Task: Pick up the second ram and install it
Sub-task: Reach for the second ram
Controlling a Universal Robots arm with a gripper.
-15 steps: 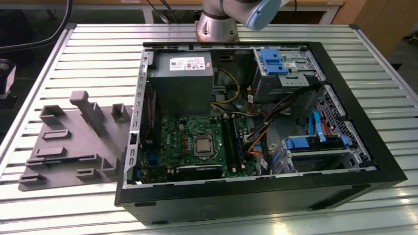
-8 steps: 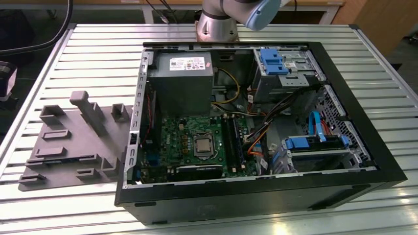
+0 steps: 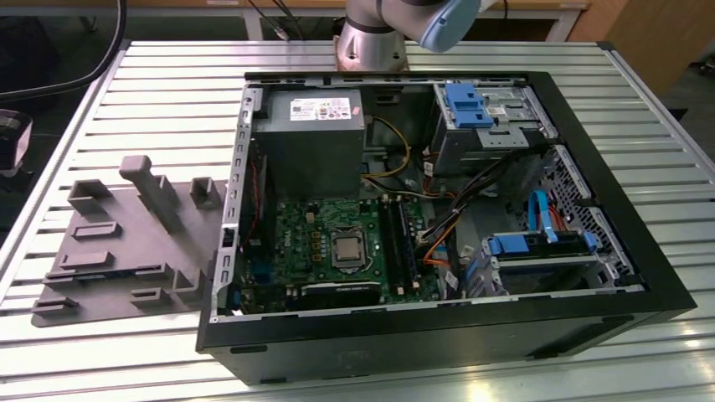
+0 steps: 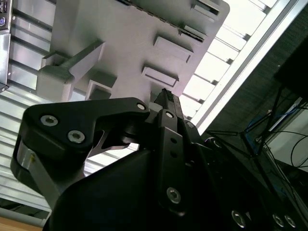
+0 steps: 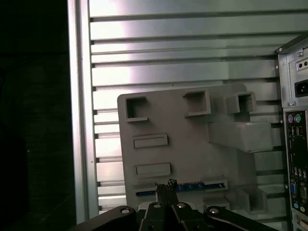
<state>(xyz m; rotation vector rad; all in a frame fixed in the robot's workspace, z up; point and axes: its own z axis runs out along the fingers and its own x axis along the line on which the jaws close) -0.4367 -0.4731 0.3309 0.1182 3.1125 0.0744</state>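
Here, the first wrist view shows the second ram (image 5: 197, 186) lying in the grey tray (image 5: 183, 130); in both wrist views the gripper (image 5: 166, 186) (image 4: 167, 97) has its jaws closed, empty.

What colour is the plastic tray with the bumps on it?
Grey. The tray shows best in the exterior view.

A ribbed metal table (image 3: 134, 92) is shown, bordered by wooden furniture (image 3: 659, 38); bright light is reflected off its slats, and dark floor (image 4: 245, 96) is seen beyond its edge.
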